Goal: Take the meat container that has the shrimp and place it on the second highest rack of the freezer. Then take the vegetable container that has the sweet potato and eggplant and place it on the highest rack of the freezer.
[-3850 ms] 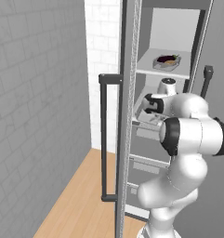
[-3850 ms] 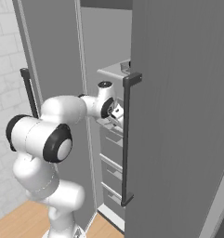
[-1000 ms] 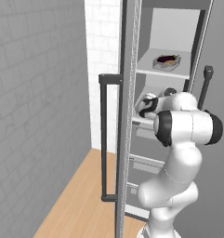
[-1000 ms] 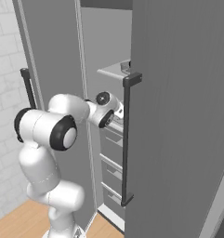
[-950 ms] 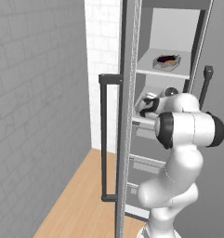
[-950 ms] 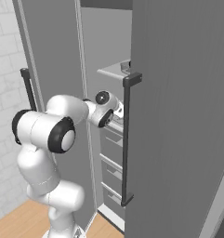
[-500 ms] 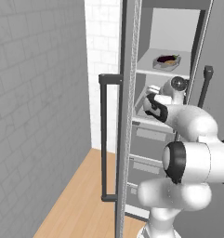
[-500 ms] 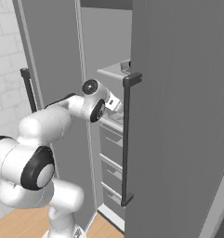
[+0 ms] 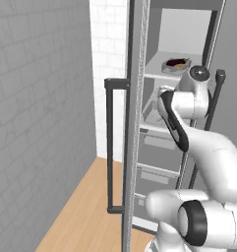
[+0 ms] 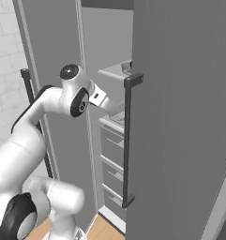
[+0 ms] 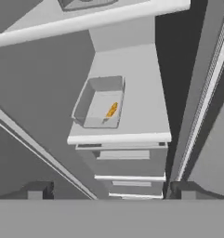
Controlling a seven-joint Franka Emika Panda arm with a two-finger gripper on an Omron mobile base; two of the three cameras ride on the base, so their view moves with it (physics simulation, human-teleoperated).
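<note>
Inside the freezer [image 11: 132, 158], the shrimp [image 11: 112, 110] lies lengthwise in its tray [image 11: 98, 102] below the released pincer [image 11: 111, 190].

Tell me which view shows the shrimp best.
The hand view: the shrimp lies orange and unobstructed in its grey tray on a freezer shelf. From the left base view the arm and door edge cover that shelf; from the right base view the door hides it.

Arm [image 9: 203, 147]: glossy white rounded shells, bulbous links, black bands at the joints. A round dark cap with a small light centre tops the wrist joint. Finger tips [image 11: 39, 189] appear small, square and dark grey; detail unclear.
</note>
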